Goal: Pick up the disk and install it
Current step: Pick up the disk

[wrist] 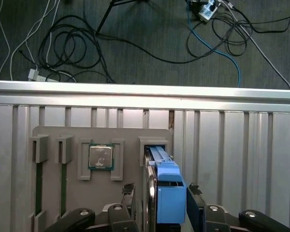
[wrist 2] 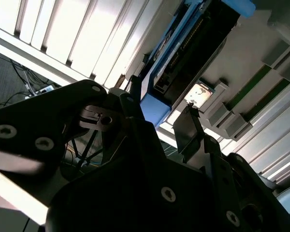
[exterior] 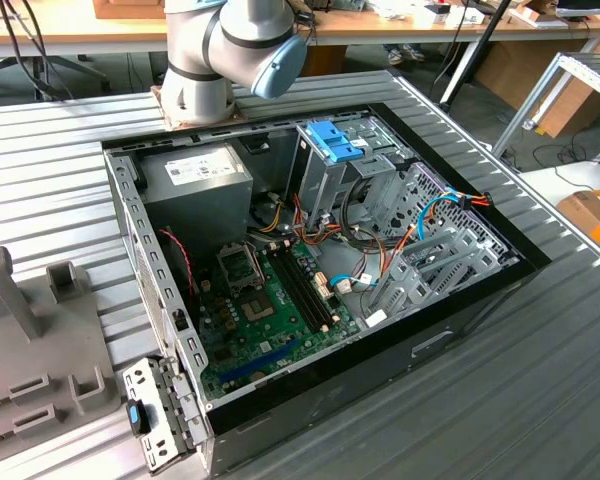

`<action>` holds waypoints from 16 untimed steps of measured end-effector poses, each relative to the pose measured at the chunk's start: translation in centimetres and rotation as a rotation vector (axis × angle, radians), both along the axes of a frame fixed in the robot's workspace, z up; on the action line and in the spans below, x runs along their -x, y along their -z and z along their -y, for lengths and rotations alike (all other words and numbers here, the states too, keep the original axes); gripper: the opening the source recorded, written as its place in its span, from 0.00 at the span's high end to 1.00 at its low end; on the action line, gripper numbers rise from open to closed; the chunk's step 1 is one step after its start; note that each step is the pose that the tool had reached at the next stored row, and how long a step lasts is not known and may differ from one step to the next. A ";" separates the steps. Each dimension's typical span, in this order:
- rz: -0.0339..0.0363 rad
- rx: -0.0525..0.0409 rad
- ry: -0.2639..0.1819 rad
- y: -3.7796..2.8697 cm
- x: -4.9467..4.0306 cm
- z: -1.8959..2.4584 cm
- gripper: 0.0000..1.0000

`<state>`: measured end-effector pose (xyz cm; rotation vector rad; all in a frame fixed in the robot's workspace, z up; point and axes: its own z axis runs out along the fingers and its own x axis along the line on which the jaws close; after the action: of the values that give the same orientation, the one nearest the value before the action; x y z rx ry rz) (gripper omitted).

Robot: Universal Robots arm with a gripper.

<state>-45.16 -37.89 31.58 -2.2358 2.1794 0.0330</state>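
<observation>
Disk [wrist: 169,203] stands in a slot of the grey holder [wrist: 125,137], tool [wrist: 161,187] spread wide astride it.

Exterior view overlooks the case [exterior: 450,335]; wrist views closely share the disk [wrist: 170,193] [wrist 2: 198,48].

One disk [wrist: 168,197], one chip [wrist: 101,157], one computer case [exterior: 380,385]

The arm [exterior: 225,45] stands at the upper middle of the exterior view, with a blue-capped joint [exterior: 278,68]. In both wrist views the hand [wrist: 160,192] has its dark fingers [wrist: 129,191] spread apart
</observation>
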 end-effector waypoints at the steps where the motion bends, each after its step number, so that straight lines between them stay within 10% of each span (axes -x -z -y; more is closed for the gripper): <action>1: 0.0001 -0.0001 0.000 0.05 0.00 0.00 0.46; 16: 0.0002 0.0000 0.000 0.44 0.01 -0.02 0.46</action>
<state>-45.17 -37.87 31.14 -2.2357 2.1793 0.0328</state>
